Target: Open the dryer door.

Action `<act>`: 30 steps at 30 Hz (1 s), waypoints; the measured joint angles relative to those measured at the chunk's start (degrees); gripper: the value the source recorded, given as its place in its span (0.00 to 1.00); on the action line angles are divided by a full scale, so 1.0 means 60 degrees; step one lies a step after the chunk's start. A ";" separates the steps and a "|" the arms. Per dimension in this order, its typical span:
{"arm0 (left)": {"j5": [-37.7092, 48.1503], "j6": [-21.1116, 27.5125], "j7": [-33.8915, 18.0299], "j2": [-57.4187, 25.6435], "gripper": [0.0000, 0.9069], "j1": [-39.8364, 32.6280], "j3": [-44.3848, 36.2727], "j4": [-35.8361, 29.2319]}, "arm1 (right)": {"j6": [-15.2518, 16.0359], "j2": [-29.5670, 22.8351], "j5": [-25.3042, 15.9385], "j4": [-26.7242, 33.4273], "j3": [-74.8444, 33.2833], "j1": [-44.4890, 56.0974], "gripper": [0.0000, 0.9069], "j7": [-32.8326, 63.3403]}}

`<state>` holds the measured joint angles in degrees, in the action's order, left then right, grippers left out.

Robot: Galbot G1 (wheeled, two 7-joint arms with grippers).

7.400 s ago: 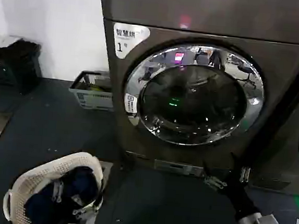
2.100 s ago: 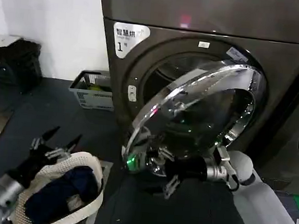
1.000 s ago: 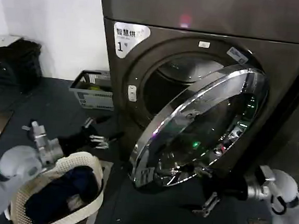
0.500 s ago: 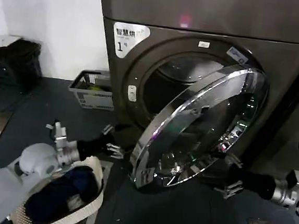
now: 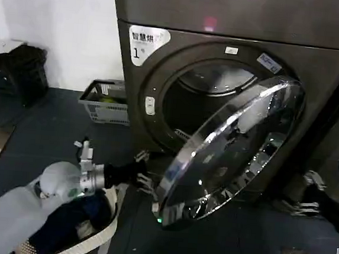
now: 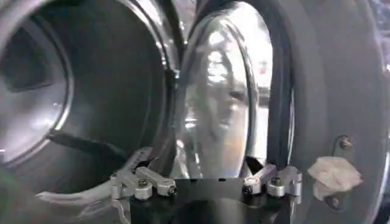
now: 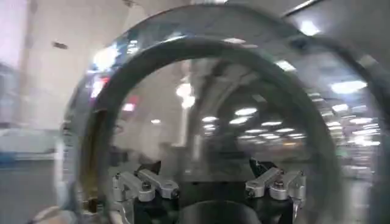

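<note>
Down low behind the dryer door (image 5: pixel 233 150), left gripper (image 5: pixel 144 173) has fingers spread; right gripper (image 5: pixel 307 192), also spread, faces its glass.

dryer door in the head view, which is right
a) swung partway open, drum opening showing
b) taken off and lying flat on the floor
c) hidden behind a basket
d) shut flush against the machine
a: the dryer door stands angled out from the dryer, its chrome rim clear of the front, and the dark round opening shows behind it, with the left gripper at its lower edge.
</note>
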<state>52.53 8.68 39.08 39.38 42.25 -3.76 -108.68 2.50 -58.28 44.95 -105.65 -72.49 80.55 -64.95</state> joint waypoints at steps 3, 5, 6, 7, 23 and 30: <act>-0.0037 0.0011 0.0132 0.0016 1.00 -0.0059 -0.0198 -0.0113 | -0.0194 -0.0246 0.0049 -0.0158 -0.0777 0.0286 1.00 0.0803; -0.0071 0.0015 0.0215 0.0032 1.00 -0.0121 -0.0343 -0.0169 | -0.0257 -0.0374 0.0148 -0.0241 -0.1181 0.0474 1.00 0.1322; -0.0078 0.0014 0.0242 0.0046 1.00 -0.0154 -0.0412 -0.0211 | -0.0281 -0.0436 0.0153 -0.0274 -0.1394 0.0574 1.00 0.1580; -0.0080 0.0014 0.0285 0.0064 1.00 -0.0201 -0.0485 -0.0254 | -0.0283 -0.0491 0.0153 -0.0316 -0.1590 0.0668 1.00 0.1844; -0.0174 -0.0039 0.0369 0.0885 1.00 -0.1648 -0.2649 0.0013 | 0.0714 -0.0934 -0.0409 -0.0982 -0.4214 0.1946 1.00 0.7502; -0.0137 -0.0060 0.0305 0.1637 1.00 -0.2549 -0.3782 0.0377 | 0.1710 -0.0999 -0.0803 -0.0903 -0.5107 0.2252 1.00 0.9160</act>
<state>51.71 8.32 40.91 49.20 26.96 -26.46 -106.42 12.76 -64.27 40.13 -111.07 -103.14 94.06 -9.99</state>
